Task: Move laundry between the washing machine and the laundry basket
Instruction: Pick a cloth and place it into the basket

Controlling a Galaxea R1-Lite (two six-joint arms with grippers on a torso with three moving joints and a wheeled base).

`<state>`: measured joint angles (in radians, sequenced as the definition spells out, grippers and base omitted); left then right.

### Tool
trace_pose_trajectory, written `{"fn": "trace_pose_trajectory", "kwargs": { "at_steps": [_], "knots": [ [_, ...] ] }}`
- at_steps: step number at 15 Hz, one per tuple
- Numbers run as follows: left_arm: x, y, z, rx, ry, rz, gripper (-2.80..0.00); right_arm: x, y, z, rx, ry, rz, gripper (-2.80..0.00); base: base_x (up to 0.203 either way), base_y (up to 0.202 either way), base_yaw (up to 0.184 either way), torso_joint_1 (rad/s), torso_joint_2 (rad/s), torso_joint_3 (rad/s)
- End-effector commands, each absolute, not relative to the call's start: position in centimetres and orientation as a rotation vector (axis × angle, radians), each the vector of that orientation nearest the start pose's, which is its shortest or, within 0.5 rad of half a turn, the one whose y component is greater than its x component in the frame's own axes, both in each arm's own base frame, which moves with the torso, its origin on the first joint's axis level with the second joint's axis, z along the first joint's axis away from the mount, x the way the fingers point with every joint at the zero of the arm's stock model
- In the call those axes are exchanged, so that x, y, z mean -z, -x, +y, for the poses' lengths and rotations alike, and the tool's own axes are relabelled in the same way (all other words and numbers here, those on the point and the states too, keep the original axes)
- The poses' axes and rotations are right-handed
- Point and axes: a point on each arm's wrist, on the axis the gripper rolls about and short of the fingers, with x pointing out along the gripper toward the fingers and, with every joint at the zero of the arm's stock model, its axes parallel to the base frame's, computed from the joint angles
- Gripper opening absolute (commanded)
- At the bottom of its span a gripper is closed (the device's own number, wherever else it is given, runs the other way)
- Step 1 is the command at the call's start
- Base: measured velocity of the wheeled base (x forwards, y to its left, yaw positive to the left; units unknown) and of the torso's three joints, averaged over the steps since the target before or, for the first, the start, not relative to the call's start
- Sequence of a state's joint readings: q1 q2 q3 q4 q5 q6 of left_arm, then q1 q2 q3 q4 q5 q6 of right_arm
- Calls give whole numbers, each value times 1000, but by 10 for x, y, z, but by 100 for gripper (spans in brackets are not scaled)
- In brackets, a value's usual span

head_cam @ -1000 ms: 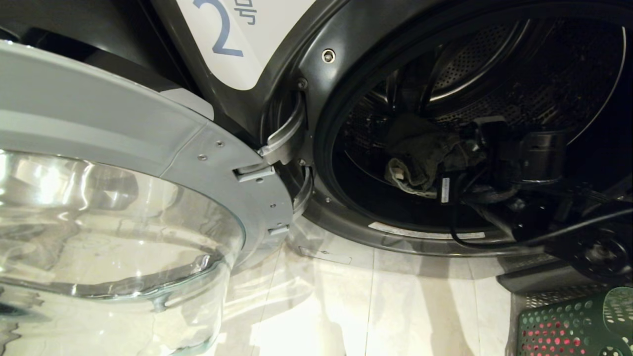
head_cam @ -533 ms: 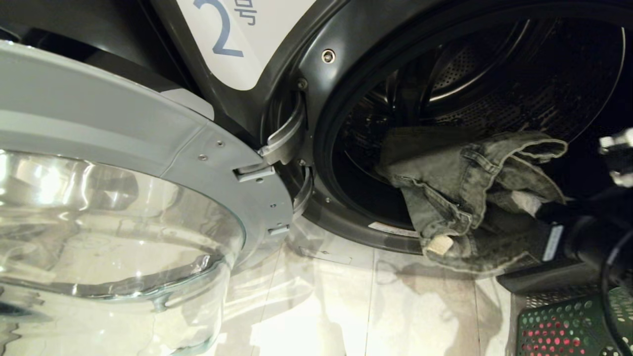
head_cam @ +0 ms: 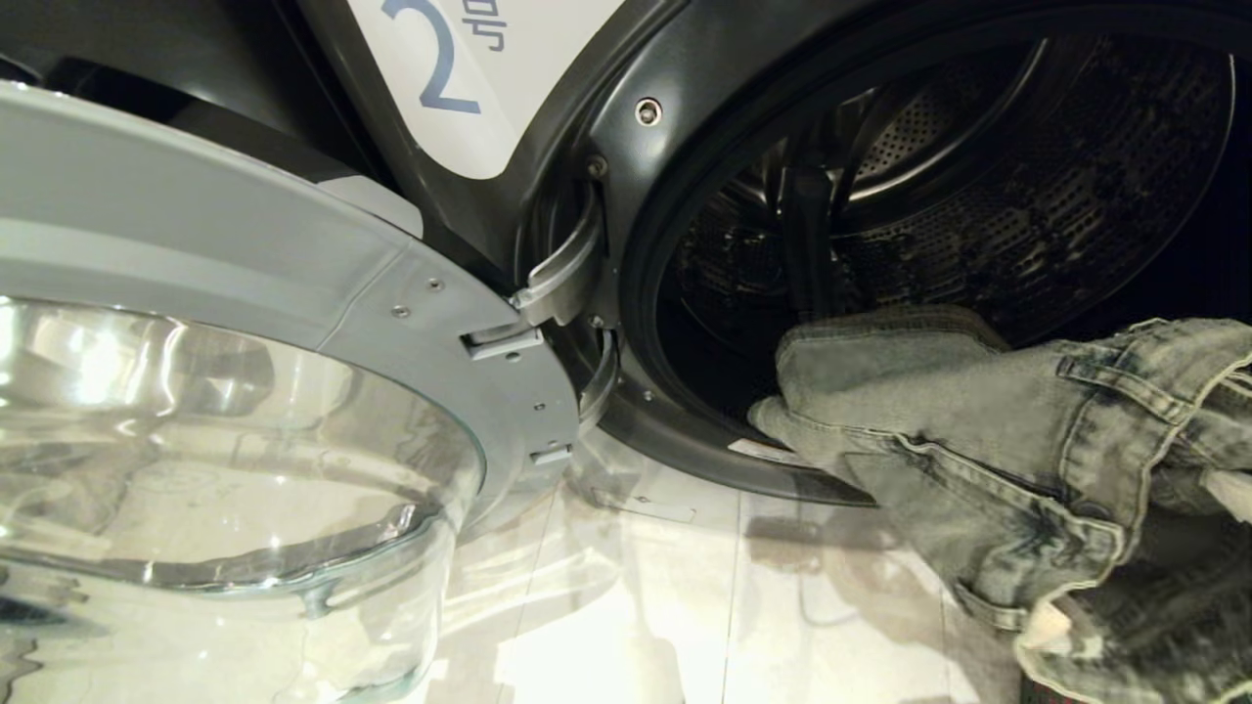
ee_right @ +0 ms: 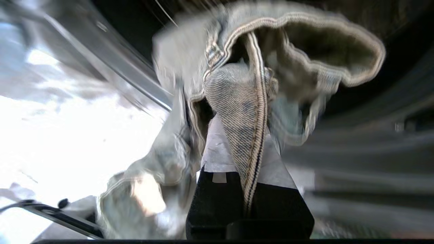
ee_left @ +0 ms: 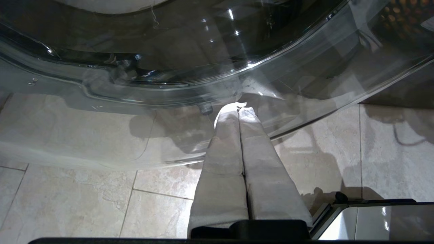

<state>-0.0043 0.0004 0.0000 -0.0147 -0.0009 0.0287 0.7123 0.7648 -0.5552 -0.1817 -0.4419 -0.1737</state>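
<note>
The right gripper is pinching the denim garment at the right, just outside the washing machine; next, carrying it over the basket. The left gripper is hanging pressed closed

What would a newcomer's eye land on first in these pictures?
The pale denim garment, pinched in the right gripper, hangs out of the washing machine mouth at the head view's lower right. The big glass door stands open at the left, with the shut left gripper beside it.
</note>
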Motion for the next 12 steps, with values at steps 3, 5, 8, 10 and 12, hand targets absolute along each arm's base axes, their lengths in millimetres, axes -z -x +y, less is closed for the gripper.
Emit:
{"fn": "trace_pose_trajectory", "kwargs": {
  "at_steps": [3, 5, 8, 10, 12],
  "knots": [
    [-76, 22, 0, 4, -30, -11, -280, -251, -54, 36, -315, 176, -45, -280, -20, 0, 0, 1, 0, 1],
    [-76, 22, 0, 4, -29, -11, -280, -247, -56, 37, -322, 183, -32, -280, -175, 0, -1, 5, 3, 2],
    [-76, 22, 0, 4, -29, -11, -280, -245, -60, 41, -332, 195, -13, -280, -193, 0, 1, 1, 5, 2],
    [-76, 22, 0, 4, -29, -14, -280, -248, -64, 44, -333, 199, -8, -280, -65, 0, 0, -2, 2, 1],
    [-76, 22, 0, 4, -29, -13, -280, -253, -67, 47, -332, 210, -14, -280, 0, 0, 0, 0, 0, 0]
  ]
}}
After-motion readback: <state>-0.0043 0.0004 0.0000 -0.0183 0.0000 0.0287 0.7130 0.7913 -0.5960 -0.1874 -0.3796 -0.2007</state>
